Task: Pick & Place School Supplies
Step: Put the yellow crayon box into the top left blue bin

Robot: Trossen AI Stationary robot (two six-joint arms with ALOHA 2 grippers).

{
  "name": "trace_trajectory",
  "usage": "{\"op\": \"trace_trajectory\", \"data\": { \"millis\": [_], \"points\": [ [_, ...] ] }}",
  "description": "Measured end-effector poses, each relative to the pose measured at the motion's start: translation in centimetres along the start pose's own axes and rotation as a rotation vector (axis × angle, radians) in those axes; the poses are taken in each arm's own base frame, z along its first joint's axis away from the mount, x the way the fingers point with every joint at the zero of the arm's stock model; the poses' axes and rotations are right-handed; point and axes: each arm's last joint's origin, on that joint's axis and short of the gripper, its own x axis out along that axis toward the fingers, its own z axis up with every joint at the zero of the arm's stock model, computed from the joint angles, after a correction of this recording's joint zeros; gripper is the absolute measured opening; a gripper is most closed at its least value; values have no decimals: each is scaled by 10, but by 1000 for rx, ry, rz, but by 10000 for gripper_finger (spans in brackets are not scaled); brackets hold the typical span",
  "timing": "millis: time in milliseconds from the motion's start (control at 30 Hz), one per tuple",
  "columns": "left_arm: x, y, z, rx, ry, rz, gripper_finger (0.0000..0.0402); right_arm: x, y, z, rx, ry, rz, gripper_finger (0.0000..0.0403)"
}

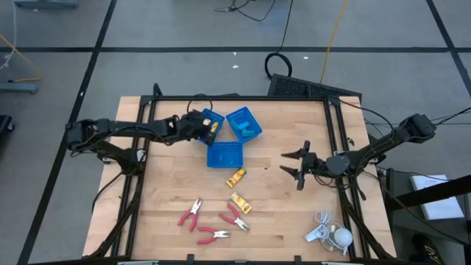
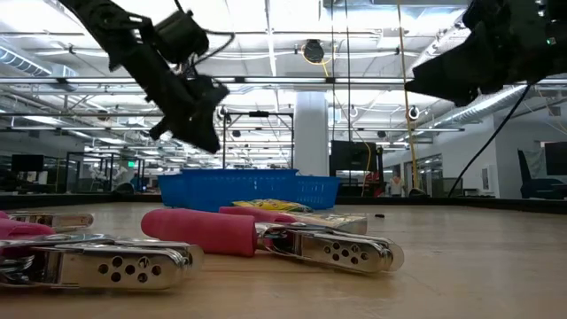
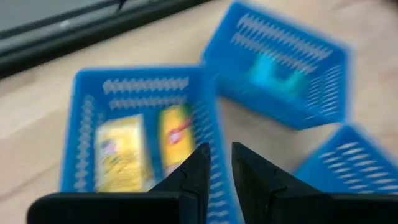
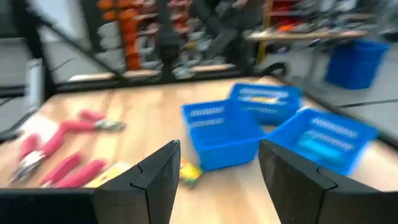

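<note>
Left gripper (image 1: 200, 126) hangs over the leftmost blue tray (image 1: 215, 118), fingers nearly closed, empty; two yellow packets (image 3: 121, 152) lie inside. Right gripper (image 1: 297, 164) spread wide, empty, above bare table (image 1: 280, 213). Pliers (image 1: 193, 212) near front edge.

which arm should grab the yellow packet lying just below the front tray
Right, probably. The right gripper hangs open over bare table, level with that packet. The left gripper is over the far-left tray, jaws nearly shut.

Bright overhead ceiling light, soft shadows; both wrist views motion-blurred, low view's foreground soft
</note>
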Motion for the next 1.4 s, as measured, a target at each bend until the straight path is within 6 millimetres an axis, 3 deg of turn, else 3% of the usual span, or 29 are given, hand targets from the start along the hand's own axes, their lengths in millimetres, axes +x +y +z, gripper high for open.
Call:
{"op": "trace_trajectory", "data": {
  "millis": [200, 433, 733, 900, 1200, 1400],
  "points": [
    [-23, -32, 8, 135, -189, -166, 67, 23, 16, -14, 27, 115, 31, 208],
    [-43, -65, 10, 292, -389, -330, 67, 77, 48, -26, -92, 305, 79, 208],
    [-48, -73, 7, 326, -414, -364, 67, 141, 68, -42, -190, 411, 193, 208],
    [-48, -72, 7, 326, -412, -362, 67, 174, 75, -35, -235, 454, 238, 209],
    [-47, -72, 6, 324, -394, -358, 67, 196, 78, -19, -421, 533, 288, 265],
    [-47, -72, 6, 324, -394, -358, 67, 202, 63, -19, -395, 550, 357, 283]
  ]
}}
